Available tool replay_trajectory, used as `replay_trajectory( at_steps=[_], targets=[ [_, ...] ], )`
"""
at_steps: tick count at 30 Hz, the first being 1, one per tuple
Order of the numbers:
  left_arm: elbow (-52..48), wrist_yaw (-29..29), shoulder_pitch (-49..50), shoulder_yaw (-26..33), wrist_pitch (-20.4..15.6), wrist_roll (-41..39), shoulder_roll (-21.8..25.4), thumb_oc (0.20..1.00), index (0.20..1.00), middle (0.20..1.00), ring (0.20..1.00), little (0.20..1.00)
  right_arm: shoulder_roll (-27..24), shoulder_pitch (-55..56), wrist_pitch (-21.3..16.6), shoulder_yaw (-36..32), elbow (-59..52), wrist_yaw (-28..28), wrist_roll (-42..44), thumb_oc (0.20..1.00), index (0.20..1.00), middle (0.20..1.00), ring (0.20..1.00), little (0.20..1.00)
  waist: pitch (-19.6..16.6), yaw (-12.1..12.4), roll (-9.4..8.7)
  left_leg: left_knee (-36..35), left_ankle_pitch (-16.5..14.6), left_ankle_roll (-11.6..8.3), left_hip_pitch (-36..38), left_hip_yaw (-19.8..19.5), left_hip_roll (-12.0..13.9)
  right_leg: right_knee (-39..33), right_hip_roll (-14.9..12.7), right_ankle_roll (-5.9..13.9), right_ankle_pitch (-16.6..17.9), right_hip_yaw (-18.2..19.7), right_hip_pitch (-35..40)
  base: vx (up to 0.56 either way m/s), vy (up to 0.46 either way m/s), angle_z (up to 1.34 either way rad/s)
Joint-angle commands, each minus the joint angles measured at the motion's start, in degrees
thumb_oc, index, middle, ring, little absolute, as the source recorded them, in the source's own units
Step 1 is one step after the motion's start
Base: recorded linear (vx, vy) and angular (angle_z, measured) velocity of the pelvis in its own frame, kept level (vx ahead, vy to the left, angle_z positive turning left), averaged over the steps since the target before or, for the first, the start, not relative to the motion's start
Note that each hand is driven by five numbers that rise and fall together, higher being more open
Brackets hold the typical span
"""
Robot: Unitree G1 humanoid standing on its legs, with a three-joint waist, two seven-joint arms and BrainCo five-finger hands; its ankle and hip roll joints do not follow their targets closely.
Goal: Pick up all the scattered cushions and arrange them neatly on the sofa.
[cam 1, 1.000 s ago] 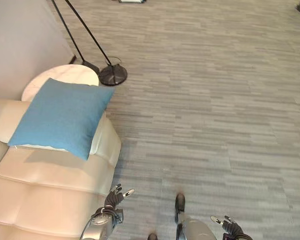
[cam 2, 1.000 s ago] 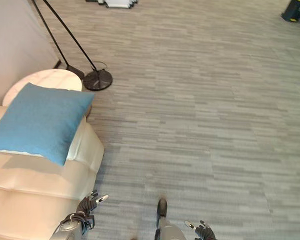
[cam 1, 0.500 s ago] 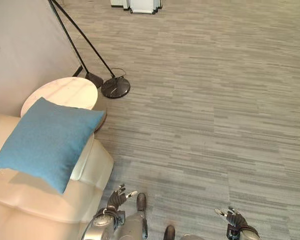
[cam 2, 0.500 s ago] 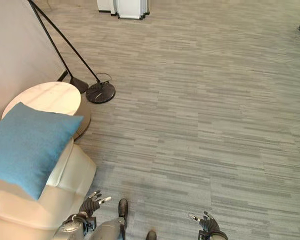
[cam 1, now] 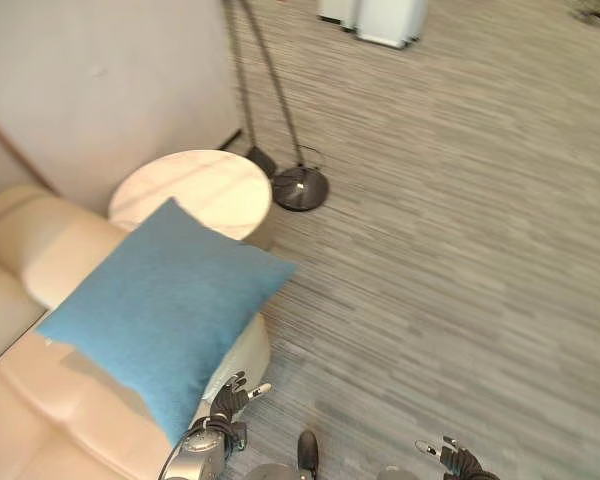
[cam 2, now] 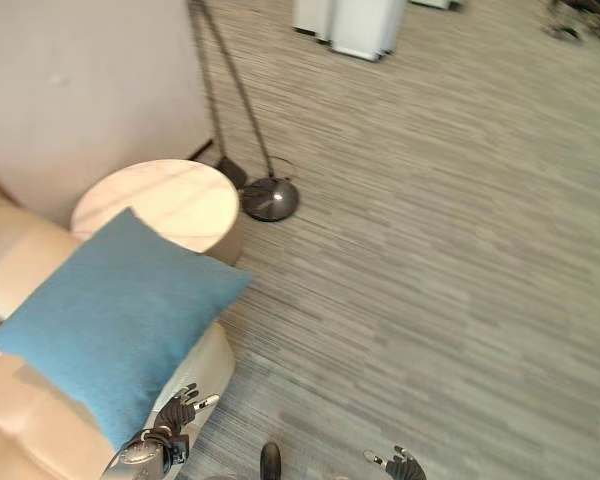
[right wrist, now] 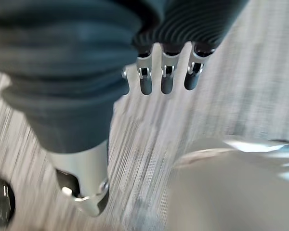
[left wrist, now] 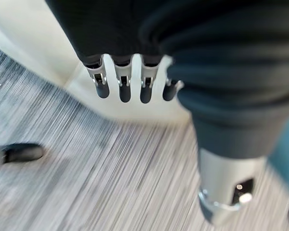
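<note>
A blue square cushion (cam 1: 165, 310) lies tilted on the arm of the cream sofa (cam 1: 50, 400) at the left. My left hand (cam 1: 230, 398) hangs low beside the sofa's front corner, just right of the cushion's lowest tip, its fingers (left wrist: 124, 86) straight and holding nothing. My right hand (cam 1: 450, 458) shows at the bottom edge over the floor, its fingers (right wrist: 166, 79) relaxed and empty too.
A round marble side table (cam 1: 192, 190) stands behind the sofa arm against the wall. A floor lamp's black base (cam 1: 300, 188) and slanted pole sit just right of it. A white unit (cam 1: 380, 15) stands at the far top. Grey striped carpet spreads to the right.
The whole view has swung, so the camera has moved: sofa, cushion and table now sit further right and closer. Both hands keep the same low, open pose.
</note>
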Motion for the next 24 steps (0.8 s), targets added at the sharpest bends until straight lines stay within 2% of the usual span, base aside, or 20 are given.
replay_trajectory(
  at_steps=[1, 2, 3, 5, 6, 8, 9, 11, 13, 15, 17, 19, 22, 24],
  targets=[
    [-3.4, 0.4, -0.6, 0.7, -0.9, 0.9, 0.8, 1.000, 1.000, 1.000, 1.000, 1.000, -1.1, -3.5, -0.5, 0.0, -1.4, -0.4, -1.1, 1.000, 1.000, 1.000, 1.000, 1.000, 2.6, 0.8, 1.84, -3.3, -3.9, -4.92, 0.5, 0.8, 8.1, -23.9, 4.8, -1.17, 9.8, 1.9, 3.0, 0.23, -0.004, 0.76],
    [-3.0, 0.5, -0.8, 1.0, -1.2, 0.4, 0.8, 1.000, 1.000, 1.000, 1.000, 1.000, -0.9, -3.5, -0.6, 0.1, -1.5, -0.3, -0.8, 1.000, 1.000, 1.000, 1.000, 1.000, 2.8, 1.0, 2.35, -3.0, -4.0, -5.43, 1.2, -0.1, 8.7, -28.5, 4.7, -1.85, 7.7, 0.3, 3.1, 0.24, -0.040, 0.79],
    [-2.5, 0.4, -1.0, 0.8, -1.2, 0.4, 0.7, 1.000, 1.000, 1.000, 1.000, 1.000, -1.0, -3.8, -0.6, 0.3, -1.5, -0.3, -0.8, 1.000, 1.000, 1.000, 1.000, 1.000, 3.1, 1.0, 2.77, -2.4, -4.7, -5.71, 1.7, -0.9, 9.2, -33.4, 4.9, -2.03, 7.4, -0.2, 3.7, 0.24, -0.075, 0.92],
    [-1.6, 0.5, -1.5, 0.8, -1.4, 0.5, 0.7, 1.000, 1.000, 1.000, 1.000, 1.000, -0.8, -4.4, -0.5, 0.6, -0.9, -0.6, -0.5, 1.000, 1.000, 1.000, 1.000, 1.000, 3.5, 0.9, 2.87, -1.7, -5.5, -6.46, 2.5, -2.5, 9.3, -47.4, 8.1, -1.26, 8.7, 4.8, 3.3, 0.22, -0.122, 0.80],
    [-1.0, 0.7, -2.0, 0.9, -1.5, 0.8, 0.7, 1.000, 1.000, 1.000, 1.000, 1.000, -0.7, -4.7, -0.5, 0.6, -0.5, -0.7, -0.4, 1.000, 1.000, 1.000, 1.000, 1.000, 3.6, 0.8, 2.67, -1.2, -6.0, -6.76, 2.8, -3.6, 9.1, -53.3, 9.2, -0.60, 10.6, 9.1, 3.0, 0.25, -0.145, 0.54],
    [-0.5, 0.7, -2.6, 1.5, -1.7, 0.9, 0.9, 1.000, 1.000, 1.000, 1.000, 1.000, -0.8, -4.7, -0.4, 0.3, -0.6, -0.6, -0.1, 1.000, 1.000, 1.000, 1.000, 1.000, 3.8, 0.6, 2.30, -1.1, -6.5, -7.50, 3.7, -5.5, 9.0, -60.2, 9.9, 0.67, 13.7, 15.1, 2.2, 0.32, -0.209, 0.57],
    [-0.3, 0.7, -2.4, 1.9, -2.1, 0.9, 0.9, 1.000, 1.000, 1.000, 1.000, 1.000, -0.9, -4.4, -0.2, -0.3, -0.6, -0.4, -0.3, 1.000, 1.000, 1.000, 1.000, 1.000, 3.3, 0.5, 1.99, -0.8, -7.0, -8.18, 4.4, -7.4, 9.1, -62.4, 9.8, 1.34, 15.3, 16.7, 1.1, 0.28, -0.206, 0.62],
    [0.0, 0.7, -2.3, 1.9, -2.2, 1.0, 0.9, 1.000, 1.000, 1.000, 1.000, 1.000, -1.1, -4.1, -0.2, -0.3, -0.8, -0.2, -0.4, 1.000, 1.000, 1.000, 1.000, 1.000, 3.1, 0.2, 1.81, -0.8, -7.2, -8.54, 5.0, -8.6, 9.2, -61.7, 10.1, 1.31, 15.6, 17.5, 0.9, 0.26, -0.233, 0.76],
    [1.2, 0.4, -1.9, 2.1, -2.1, 1.2, 0.5, 1.000, 1.000, 1.000, 1.000, 1.000, -1.0, -3.8, -0.1, -0.5, 0.1, 0.0, -0.4, 1.000, 1.000, 1.000, 1.000, 1.000, 2.3, -0.1, 1.44, -0.3, -8.3, -9.23, 6.3, -9.9, 10.1, -61.2, 9.9, 0.70, 15.7, 16.4, 2.4, 0.35, -0.364, 1.03],
    [3.1, 0.5, -1.9, 2.0, -1.9, 1.3, 0.1, 1.000, 1.000, 1.000, 1.000, 1.000, -1.4, -3.9, -0.2, 0.1, 1.5, 0.3, -1.0, 1.000, 1.000, 1.000, 1.000, 1.000, 1.3, -0.1, 1.55, 0.8, -8.0, -10.31, 6.9, -10.7, 12.2, -60.1, 10.8, -0.37, 14.6, 15.6, 3.2, 0.31, -0.404, 0.75],
    [5.7, 0.6, -2.3, 1.8, -1.9, 0.6, -1.1, 1.000, 1.000, 1.000, 1.000, 1.000, -2.3, -4.0, -0.6, 0.7, 2.7, 0.4, -0.8, 1.000, 1.000, 1.000, 1.000, 1.000, 0.5, -0.4, 1.22, 6.3, -5.6, -11.73, 4.1, -12.7, 13.6, -61.1, 11.8, -2.06, 13.3, 12.9, 5.9, 0.24, -0.435, 0.51],
    [5.8, 0.5, -2.4, 1.5, -1.9, 0.1, -1.4, 1.000, 1.000, 1.000, 1.000, 1.000, -2.7, -4.2, -0.9, 1.0, 3.2, 0.3, -0.7, 1.000, 1.000, 1.000, 1.000, 1.000, 0.4, -0.3, 1.04, 8.8, -4.5, -12.06, 2.7, -12.9, 13.5, -62.1, 11.9, -2.46, 13.1, 11.7, 7.2, 0.15, -0.295, 0.59],
    [6.5, 0.2, -2.7, 1.6, -1.8, -1.0, -1.9, 1.000, 1.000, 1.000, 1.000, 1.000, -3.6, -4.7, -1.1, 1.2, 3.4, 0.3, -0.3, 1.000, 1.000, 1.000, 1.000, 1.000, 1.1, 0.1, 0.50, 16.0, -3.3, -11.90, -0.9, -10.2, 13.2, -62.9, 12.1, -3.55, 11.3, 9.1, 10.4, 0.13, -0.276, 0.58],
    [6.7, 0.2, -2.5, 1.8, -1.6, -1.5, -2.1, 1.000, 1.000, 1.000, 1.000, 1.000, -3.9, -4.9, -1.2, 0.9, 3.2, 0.0, 0.2, 1.000, 1.000, 1.000, 1.000, 1.000, 1.7, 0.1, 0.27, 19.4, -3.6, -11.56, -3.0, -5.4, 13.8, -62.9, 12.1, -4.30, 9.9, 7.2, 12.0, 0.07, -0.222, 0.29]
  ],
)
